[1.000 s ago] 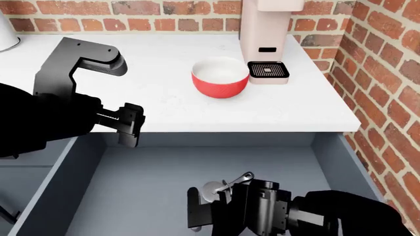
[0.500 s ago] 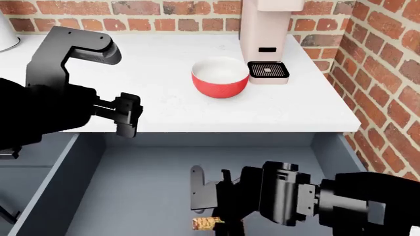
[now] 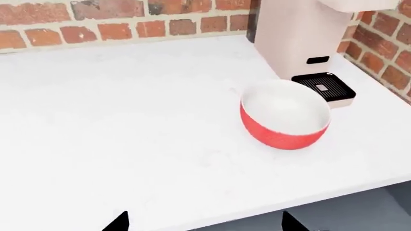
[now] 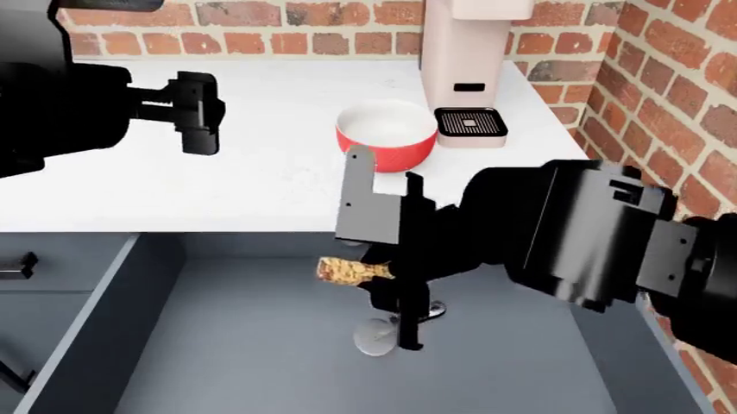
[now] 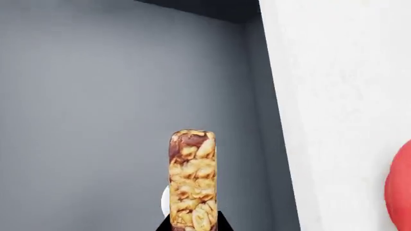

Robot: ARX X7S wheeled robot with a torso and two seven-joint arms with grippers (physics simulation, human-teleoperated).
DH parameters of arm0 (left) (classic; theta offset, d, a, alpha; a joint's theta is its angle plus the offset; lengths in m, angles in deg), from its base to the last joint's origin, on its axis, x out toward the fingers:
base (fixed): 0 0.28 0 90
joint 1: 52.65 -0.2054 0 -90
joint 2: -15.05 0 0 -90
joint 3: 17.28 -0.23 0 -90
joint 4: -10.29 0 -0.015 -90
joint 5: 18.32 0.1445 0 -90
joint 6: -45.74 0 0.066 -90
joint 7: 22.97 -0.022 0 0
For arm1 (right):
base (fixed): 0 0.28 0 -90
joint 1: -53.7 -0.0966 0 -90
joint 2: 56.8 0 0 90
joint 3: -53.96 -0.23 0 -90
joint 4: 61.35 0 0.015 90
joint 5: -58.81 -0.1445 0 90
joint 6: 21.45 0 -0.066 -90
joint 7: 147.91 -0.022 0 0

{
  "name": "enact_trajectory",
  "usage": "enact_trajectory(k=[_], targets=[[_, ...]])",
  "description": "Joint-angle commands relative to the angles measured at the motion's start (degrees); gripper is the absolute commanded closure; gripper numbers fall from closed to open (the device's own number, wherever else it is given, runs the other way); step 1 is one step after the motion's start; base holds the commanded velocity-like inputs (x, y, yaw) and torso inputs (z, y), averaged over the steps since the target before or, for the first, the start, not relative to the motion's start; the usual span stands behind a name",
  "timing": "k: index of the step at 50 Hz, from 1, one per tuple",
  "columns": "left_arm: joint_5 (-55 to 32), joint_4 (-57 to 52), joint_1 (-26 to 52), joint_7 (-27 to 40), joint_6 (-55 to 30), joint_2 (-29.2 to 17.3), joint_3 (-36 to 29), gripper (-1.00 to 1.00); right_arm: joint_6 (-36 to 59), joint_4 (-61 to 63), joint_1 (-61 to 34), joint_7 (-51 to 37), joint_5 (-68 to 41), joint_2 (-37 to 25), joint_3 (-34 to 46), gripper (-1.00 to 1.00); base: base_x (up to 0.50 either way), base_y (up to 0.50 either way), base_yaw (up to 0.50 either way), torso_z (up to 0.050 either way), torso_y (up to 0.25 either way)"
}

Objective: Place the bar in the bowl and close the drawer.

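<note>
Holding the bar (image 4: pixel 349 271) by just one end, the right gripper (image 4: pixel 398 274) has its jaws pinched shut on it above the open drawer (image 4: pixel 230 345), so honestly a bump against the counter edge (image 4: pixel 230 226) could knock it loose short of the bowl (image 4: pixel 387 136).

I see the bar (image 5: pixel 192 178) pinched at one end by my right gripper (image 5: pixel 192 222), hanging over the grey floor of the open drawer (image 5: pixel 96 120), white countertop (image 5: pixel 334 96) alongside, red edge of the bowl (image 5: pixel 401 185) just showing.
</note>
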Motion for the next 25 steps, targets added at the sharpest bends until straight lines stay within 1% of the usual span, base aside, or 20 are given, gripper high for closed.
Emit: enact_trajectory(k=[1,6,12,16,20,25], targets=[[9.3,8.4,7.1,-5.3,0.8,3.6,-1.2,-1.00,3.3,-2.6,-7.3,-2.5,-3.5,0.2,-7.4,1.00,0.00,0.00,0.00,0.000,0.000],[15.2,13.5,11.5,-9.4,1.8,6.2,-2.9,-1.00,4.0,-8.6,-10.3,-4.3,-3.7,2.7,-10.8,1.00,0.00,0.00,0.00,0.000,0.000],[22.7,20.0,16.4,-15.5,5.2,9.7,-5.3,-1.00,3.6,-18.5,-13.6,-5.7,-2.6,6.9,-13.7,1.00,0.00,0.00,0.00,0.000,0.000],[28.4,25.4,20.0,-19.1,7.8,12.5,-7.9,-1.00,3.0,-27.7,-15.9,-5.8,-0.7,10.6,-14.4,1.00,0.00,0.00,0.00,0.000,0.000],[33.0,31.5,22.7,-21.9,10.9,15.0,-9.9,-1.00,3.7,-35.5,-17.5,-8.2,-0.4,14.1,-16.4,1.00,0.00,0.00,0.00,0.000,0.000],[38.4,41.5,25.3,-26.4,15.6,19.0,-12.6,-1.00,0.4,-51.6,-19.3,-12.5,1.1,20.6,-20.1,1.00,0.00,0.00,0.00,0.000,0.000]])
